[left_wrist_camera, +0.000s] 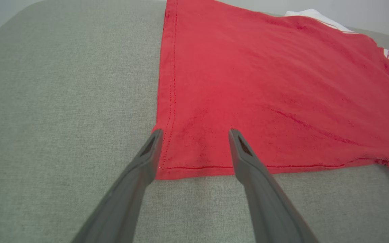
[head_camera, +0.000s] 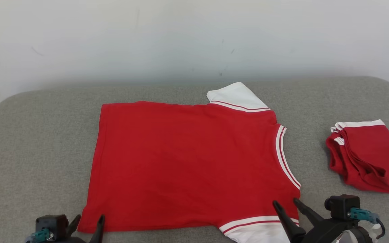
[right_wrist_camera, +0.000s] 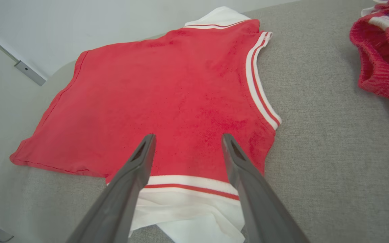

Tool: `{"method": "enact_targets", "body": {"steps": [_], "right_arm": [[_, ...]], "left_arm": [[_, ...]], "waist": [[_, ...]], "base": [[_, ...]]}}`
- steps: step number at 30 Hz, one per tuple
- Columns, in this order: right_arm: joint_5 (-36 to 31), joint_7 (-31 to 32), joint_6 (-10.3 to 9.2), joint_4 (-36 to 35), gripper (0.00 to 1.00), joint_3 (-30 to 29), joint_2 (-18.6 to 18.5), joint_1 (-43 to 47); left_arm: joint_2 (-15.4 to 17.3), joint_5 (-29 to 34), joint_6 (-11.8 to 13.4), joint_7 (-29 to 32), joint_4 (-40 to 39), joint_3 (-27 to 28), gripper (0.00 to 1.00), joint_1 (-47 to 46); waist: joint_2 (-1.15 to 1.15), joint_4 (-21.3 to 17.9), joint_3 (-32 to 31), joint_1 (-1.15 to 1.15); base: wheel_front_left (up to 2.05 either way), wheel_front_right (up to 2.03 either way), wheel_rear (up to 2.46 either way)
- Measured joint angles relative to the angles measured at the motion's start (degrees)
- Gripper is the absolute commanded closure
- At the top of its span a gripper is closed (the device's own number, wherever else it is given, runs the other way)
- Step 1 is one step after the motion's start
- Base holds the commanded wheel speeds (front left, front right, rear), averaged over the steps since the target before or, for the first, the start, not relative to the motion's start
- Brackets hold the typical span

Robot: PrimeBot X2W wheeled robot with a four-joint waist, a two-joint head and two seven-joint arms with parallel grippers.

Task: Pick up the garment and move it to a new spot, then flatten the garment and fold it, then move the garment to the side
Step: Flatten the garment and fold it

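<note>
While left fingers (left_wrist_camera: 144,165) and right fingers (right_wrist_camera: 135,168) gape empty, a flat red garment (head_camera: 187,162), white-sleeved, stripe-trimmed.

No writing, label, brand mark or number can be read on the red shirt (head_camera: 187,162), the folded red clothes (head_camera: 370,158) beside it, the grey surface (head_camera: 39,135) or the pale wall (head_camera: 181,37).
</note>
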Motion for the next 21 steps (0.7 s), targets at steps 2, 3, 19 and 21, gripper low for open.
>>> {"method": "enact_targets", "body": {"steps": [2, 3, 19, 21], "right_arm": [[-0.23, 1.75, -0.01, -0.47, 0.00, 0.85, -0.24, 0.12], [-0.30, 2.45, -0.04, -0.73, 0.00, 1.12, -0.26, 0.12], [-0.73, 9.81, -2.09, -2.16, 0.00, 3.00, -1.04, 1.51], [-0.73, 10.32, -2.10, -2.57, 0.00, 3.14, -1.05, 1.65]], "left_arm": [[0.15, -0.12, 0.04, 1.54, 1.02, 0.04, 0.00, 0.09], [0.30, -0.09, 0.10, 2.22, 1.41, 0.01, 0.00, 0.08], [0.68, 0.42, 2.12, 6.65, 7.43, 1.54, 0.00, -1.76], [0.68, 0.52, 2.38, 6.65, 7.92, 1.66, 0.00, -2.53]], "waist": [[0.00, -0.02, 0.38, 0.00], [0.00, -0.04, 0.58, 0.00], [0.00, -0.67, 2.12, 0.00], [0.00, -0.76, 2.18, 0.00]], "base": [[0.00, 0.00, 0.00], [0.00, 0.00, 0.00], [0.00, 0.00, 0.00], [0.00, 0.00, 0.00]]}}
